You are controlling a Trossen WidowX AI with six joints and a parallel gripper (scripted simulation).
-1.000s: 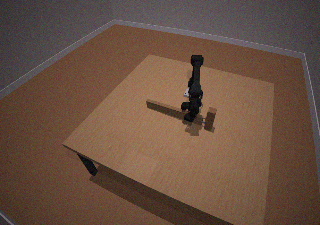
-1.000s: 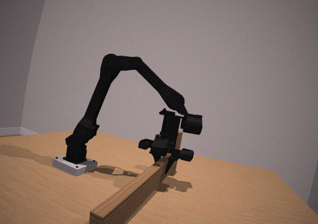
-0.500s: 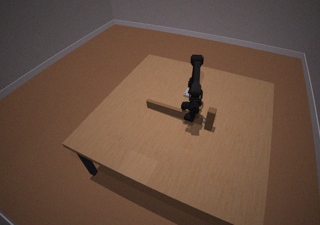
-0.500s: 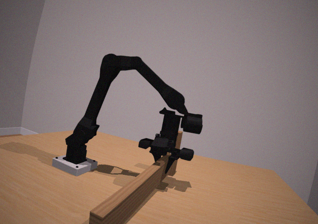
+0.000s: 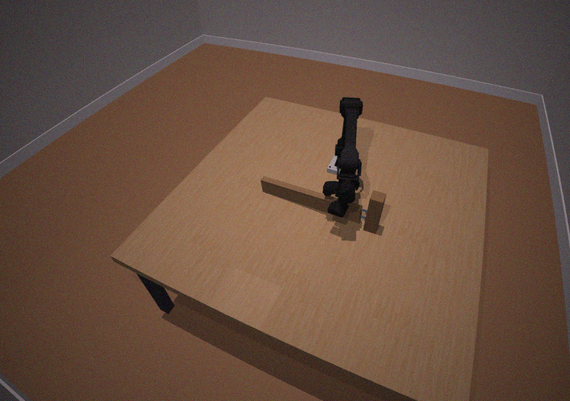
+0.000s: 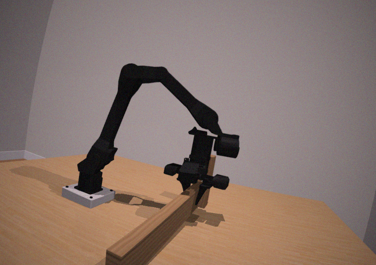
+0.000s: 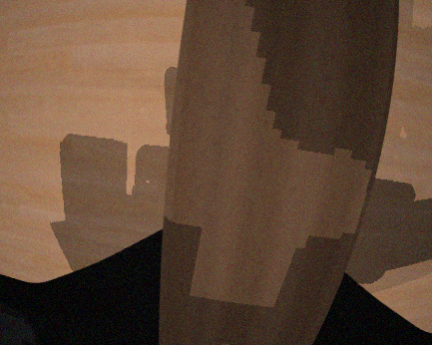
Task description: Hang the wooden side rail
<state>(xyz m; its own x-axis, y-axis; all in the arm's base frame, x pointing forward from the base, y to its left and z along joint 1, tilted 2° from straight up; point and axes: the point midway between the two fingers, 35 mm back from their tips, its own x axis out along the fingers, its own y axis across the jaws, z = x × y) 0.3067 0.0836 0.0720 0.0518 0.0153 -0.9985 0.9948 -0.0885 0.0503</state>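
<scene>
The wooden side rail (image 5: pixel 294 194) (image 6: pixel 151 228) (image 7: pixel 245 189) runs from its far end on the table at the left of the top view toward the headboard post. The headboard post (image 5: pixel 374 211) (image 6: pixel 212 164) stands upright just beyond the rail's near end. Steel hooks (image 5: pixel 363 213) show in the narrow gap between rail end and post. Whether they sit on the pins cannot be told; the slot and pins are hidden. My gripper (image 5: pixel 341 206) (image 6: pixel 191 192) is shut on the rail near its hook end, with a finger on each side.
The arm's pale base plate (image 5: pixel 332 168) (image 6: pixel 87 198) is bolted to the table (image 5: pixel 207 249) (image 6: pixel 273 219) behind the rail. The arm arches over from the base to the rail. The post stands close beside the gripper, and the table's edges lie farther out.
</scene>
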